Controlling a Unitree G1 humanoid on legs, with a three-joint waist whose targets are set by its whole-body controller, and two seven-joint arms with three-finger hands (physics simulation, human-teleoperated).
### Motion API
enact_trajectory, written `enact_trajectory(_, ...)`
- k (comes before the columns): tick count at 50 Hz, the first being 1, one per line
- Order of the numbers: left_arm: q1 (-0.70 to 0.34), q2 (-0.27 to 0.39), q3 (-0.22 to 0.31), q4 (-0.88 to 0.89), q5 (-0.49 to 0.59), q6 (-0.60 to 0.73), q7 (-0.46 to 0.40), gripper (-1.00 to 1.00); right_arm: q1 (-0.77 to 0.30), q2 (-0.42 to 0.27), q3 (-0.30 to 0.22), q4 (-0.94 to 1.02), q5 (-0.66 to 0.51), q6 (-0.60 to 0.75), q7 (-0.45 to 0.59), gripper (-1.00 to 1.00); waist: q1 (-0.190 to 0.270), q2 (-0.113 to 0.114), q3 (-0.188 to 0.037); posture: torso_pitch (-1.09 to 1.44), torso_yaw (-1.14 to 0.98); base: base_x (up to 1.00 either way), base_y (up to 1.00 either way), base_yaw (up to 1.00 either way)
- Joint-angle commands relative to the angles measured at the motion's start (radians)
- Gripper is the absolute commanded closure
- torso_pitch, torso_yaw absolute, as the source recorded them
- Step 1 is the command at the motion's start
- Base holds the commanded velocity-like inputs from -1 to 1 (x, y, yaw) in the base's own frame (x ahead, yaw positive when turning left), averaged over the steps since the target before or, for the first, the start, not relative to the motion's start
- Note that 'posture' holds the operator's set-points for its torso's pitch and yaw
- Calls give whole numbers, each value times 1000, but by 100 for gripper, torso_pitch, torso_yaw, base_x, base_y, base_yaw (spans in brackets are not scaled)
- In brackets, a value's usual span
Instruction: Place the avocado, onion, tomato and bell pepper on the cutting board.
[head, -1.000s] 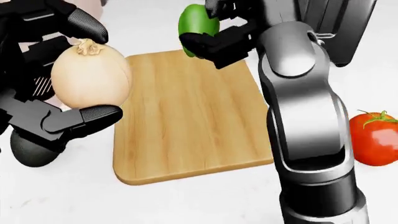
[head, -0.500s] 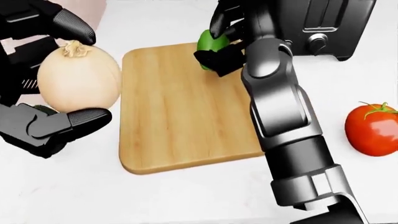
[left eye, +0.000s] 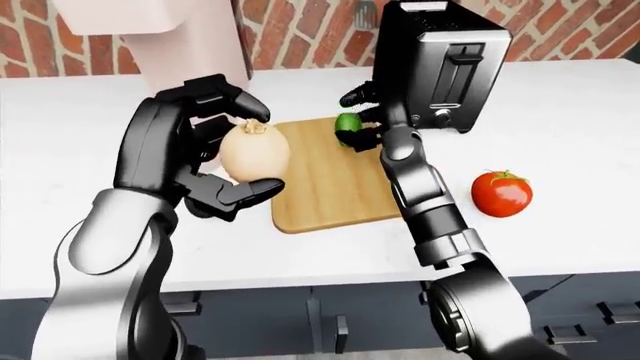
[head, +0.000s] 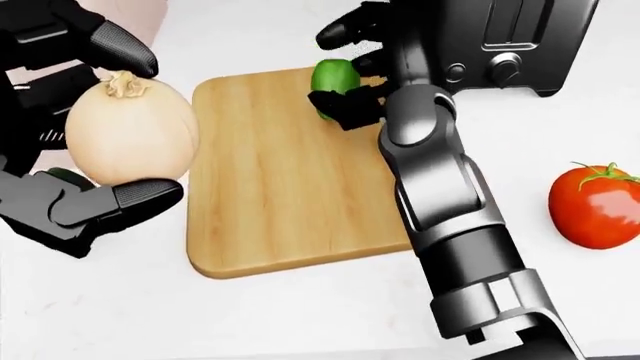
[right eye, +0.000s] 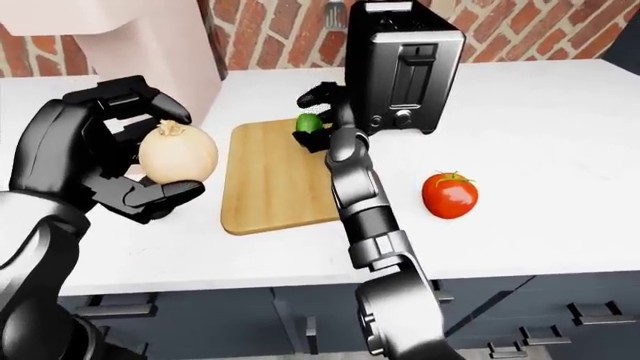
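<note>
A pale onion (head: 130, 135) is held above the counter, left of the wooden cutting board (head: 280, 187), with my left hand (head: 140, 124) shut round it. A small green bell pepper (head: 333, 77) rests at the board's top right corner. My right hand (head: 338, 66) stands open about it: one finger is lifted clear above and the thumb lies just below. The red tomato (head: 595, 206) lies on the white counter right of the board. A dark green sliver (head: 62, 175) shows under my left hand; it may be the avocado, mostly hidden.
A black toaster (head: 520, 37) stands right behind my right hand, at the top right of the board. A pink appliance (left eye: 150, 37) rises at the top left against a brick wall (left eye: 300, 30). The counter's edge runs below the board, with dark drawers (left eye: 330, 322) underneath.
The right hand carried the pepper down onto the board's top corner and its fingers have spread off it. The view shifted a little. The left hand still holds the onion.
</note>
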Motion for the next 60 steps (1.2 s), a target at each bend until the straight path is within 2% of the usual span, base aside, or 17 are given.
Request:
enact_trajectory(1,-24,4,2,-9,8,-41,12,74,-42,-6,-2,-49,-12,-33,-4,-17,0,2,-29,0,0,0,0,0)
enact_trajectory(4,-28,4,1,-5,9,-43,12,74,-51,-4,-2,-32,-15,-41,-1,-36,0,2,-30,0,0,0,0,0)
enact_trajectory(10,-38,29,43,-49,-9,13,-17,75,-61,0,-2,-9,-15,-53,12,-100,-4,4,-30,0,0,0,0,0)
enact_trajectory(14,-23,13,28,-12,-11,-33,3,75,-45,6,3,-86,-19,-8,34,-100,-2,4,-27,0,0,0,0,0)
enact_trajectory(17,-43,20,38,48,-18,-73,5,73,0,9,27,-308,-56,114,109,-100,2,2,-29,0,0,0,0,0)
enact_trajectory(19,-81,17,11,106,-15,-105,23,72,68,16,73,-509,-119,203,198,-100,4,0,-27,0,0,0,0,0)
enact_trajectory(22,-123,17,-6,150,-10,-122,25,73,120,46,93,-784,-218,373,310,-100,8,-5,-22,0,0,0,0,0)
enact_trajectory(25,-170,-3,-34,273,6,-209,44,73,207,62,108,-946,-299,419,373,-100,6,-6,-17,0,0,0,0,0)
enact_trajectory(28,-212,-4,-35,321,7,-223,35,75,289,70,137,-1152,-402,496,466,-100,9,-10,-19,0,0,0,0,0)
enact_trajectory(29,-229,-1,-38,329,8,-216,29,75,311,77,137,-1201,-426,511,494,-100,9,-10,-21,0,0,0,0,0)
enact_trajectory(31,-262,-15,-58,436,17,-290,31,75,341,89,132,-1283,-470,540,526,-100,7,-10,-20,0,0,0,0,0)
enact_trajectory(38,-343,-89,-73,929,32,-648,81,74,391,105,122,-1417,-532,584,575,-100,9,-6,-26,0,0,0,0,0)
enact_trajectory(43,-405,-110,-69,1201,26,-834,152,74,413,120,129,-1432,-537,581,572,-100,3,-4,-33,0,0,0,0,0)
enact_trajectory(51,-564,-125,-70,1629,7,-1100,239,72,441,124,120,-1448,-516,576,557,-100,1,-7,-39,0,0,0,0,0)
enact_trajectory(52,-577,-128,-68,1683,5,-1142,255,66,443,122,119,-1449,-512,577,555,-100,2,-7,-40,0,0,0,0,0)
enact_trajectory(56,-574,-138,-76,1752,1,-1189,260,70,460,121,123,-1456,-499,576,543,-100,0,-6,-43,0,0,0,0,0)
enact_trajectory(60,-568,-138,-80,1752,3,-1180,251,66,461,116,121,-1453,-489,577,536,-100,-3,-3,-46,0,0,0,0,0)
